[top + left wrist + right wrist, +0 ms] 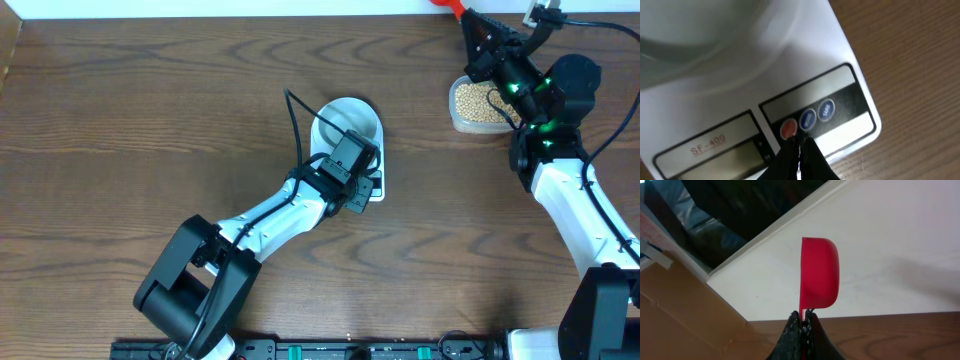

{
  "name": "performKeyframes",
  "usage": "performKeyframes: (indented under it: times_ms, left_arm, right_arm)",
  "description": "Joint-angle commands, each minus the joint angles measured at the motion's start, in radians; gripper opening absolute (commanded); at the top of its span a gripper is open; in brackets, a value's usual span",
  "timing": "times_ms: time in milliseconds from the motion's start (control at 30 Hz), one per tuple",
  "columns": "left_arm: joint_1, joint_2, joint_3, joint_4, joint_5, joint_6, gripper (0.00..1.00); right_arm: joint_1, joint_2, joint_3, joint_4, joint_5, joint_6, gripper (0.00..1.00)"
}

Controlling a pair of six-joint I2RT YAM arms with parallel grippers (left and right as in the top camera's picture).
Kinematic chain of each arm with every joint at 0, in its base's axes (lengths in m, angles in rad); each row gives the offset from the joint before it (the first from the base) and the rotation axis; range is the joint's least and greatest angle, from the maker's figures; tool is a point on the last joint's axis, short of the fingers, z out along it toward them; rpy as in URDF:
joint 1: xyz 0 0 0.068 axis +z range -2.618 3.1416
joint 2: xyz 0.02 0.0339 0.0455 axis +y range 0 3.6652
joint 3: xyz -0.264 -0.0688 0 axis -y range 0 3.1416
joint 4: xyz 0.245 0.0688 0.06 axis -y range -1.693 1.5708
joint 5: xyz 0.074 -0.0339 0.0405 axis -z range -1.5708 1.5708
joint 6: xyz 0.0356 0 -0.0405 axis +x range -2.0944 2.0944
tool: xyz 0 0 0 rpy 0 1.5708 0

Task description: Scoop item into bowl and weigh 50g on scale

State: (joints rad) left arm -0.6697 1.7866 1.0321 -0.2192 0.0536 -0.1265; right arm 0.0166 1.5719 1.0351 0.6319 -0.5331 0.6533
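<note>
1. The whole table (120, 150) is taken in from high above by the overhead camera, which looks straight down. Both arms appear large.
2. The left wrist view is aimed steeply down along the left gripper (800, 150), very near the scale (815, 65). Its buttons (807, 120) lie just ahead of the pressed-together jaws, and the bowl (690, 30) is blurred beyond.
3. The right wrist view is aimed outward past the table edge, with the red scoop (820, 272) seen close, clamped in the right gripper (802, 322).
4. Scale and bowl are shared by the overhead and left wrist views; the scoop by the overhead and right wrist views.
</note>
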Motion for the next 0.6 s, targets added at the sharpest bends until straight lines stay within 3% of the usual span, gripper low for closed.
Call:
performKeyframes:
  times_ms: [0,567]
  left_arm:
    - [0.001,0.009,0.02,0.018,-0.049,0.029,0.07]
    - [0.002,0.039,0.02,0.05,-0.055,0.041,0.07]
  right_arm:
    - [0.005,0.004,0.03,-0.004,0.011,-0.023,0.01]
    - [0.005,0.004,0.03,-0.023,0.011,-0.023,0.01]
